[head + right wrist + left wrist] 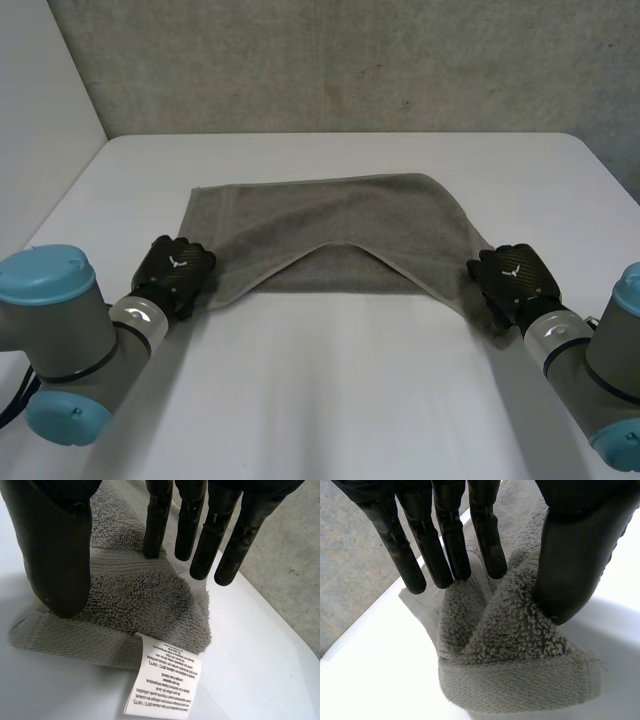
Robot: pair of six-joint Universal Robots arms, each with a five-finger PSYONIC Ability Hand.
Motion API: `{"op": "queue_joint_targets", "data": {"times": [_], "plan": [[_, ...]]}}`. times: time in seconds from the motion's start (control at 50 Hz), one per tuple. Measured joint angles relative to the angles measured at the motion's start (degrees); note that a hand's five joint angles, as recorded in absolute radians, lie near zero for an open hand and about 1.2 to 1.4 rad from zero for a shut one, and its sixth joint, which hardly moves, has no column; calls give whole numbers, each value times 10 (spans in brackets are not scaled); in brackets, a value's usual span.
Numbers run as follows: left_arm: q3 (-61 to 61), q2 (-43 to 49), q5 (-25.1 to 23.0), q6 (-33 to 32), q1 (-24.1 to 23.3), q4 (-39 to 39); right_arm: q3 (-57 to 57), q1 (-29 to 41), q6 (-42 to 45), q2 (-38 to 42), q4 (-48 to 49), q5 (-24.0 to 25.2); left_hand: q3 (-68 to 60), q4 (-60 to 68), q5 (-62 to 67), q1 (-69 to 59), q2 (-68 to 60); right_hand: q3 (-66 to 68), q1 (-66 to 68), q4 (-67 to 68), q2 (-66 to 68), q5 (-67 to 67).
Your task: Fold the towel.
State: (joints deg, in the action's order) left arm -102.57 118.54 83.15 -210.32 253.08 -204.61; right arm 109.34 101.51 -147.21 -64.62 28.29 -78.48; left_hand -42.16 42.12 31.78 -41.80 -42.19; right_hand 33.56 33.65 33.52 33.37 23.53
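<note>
**Ana:** On the white worktop, how far along is the fold?

**Ben:** Nearly done, I'd say. The grey towel lies spread across the middle, its far edge flat and straight. The near edge is another matter. Its two corners sit closer to the robot, and the hem between them rises to a peak at the middle, with a darker strip of cloth showing beneath. No half lies squarely over the other.

**Ana:** So what's left?

**Ben:** Only a little, by my reckoning. The near corners have to be laid down at the near edge, and then perhaps folded again.

**Ana:** And the hands?

**Ben:** The left hand is at the near left corner and the right hand at the near right one. Both are low over the cloth, with the arms reaching in from either side.

**Ana:** Do they have hold?

**Ben:** In the left wrist view the fingers are straight with their tips on the terry. The thumb bears on the other side of a bunched-up corner, so that corner is pinched between them. The right hand does much the same. Its thumb is planted on the cloth, one straight finger touches the woven band, and the others reach just past the edge. I read that as a pinch too, though a looser one. A white care label sticks out from that corner's hem.
</note>
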Motion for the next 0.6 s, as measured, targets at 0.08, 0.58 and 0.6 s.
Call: {"op": "queue_joint_targets", "data": {"times": [0.08, 0.58, 0.6], "plan": [[3, 2, 0, 0, 5, 0, -5, 0, 0, 7, 0, -1, -4, 2, 3, -1, -3, 0, -1, 1, 0, 0], [26, -27, -1, 3, 31, 27, -28, -23, -18, -66, -37, -2, -336, 353, 324, -301, -336, 428, 427, 430, 425, 437], [27, -43, -2, 5, 37, 34, -31, -25, -25, -88, -45, -1, -336, 353, 324, -301, -336, 428, 427, 430, 425, 437]]}}
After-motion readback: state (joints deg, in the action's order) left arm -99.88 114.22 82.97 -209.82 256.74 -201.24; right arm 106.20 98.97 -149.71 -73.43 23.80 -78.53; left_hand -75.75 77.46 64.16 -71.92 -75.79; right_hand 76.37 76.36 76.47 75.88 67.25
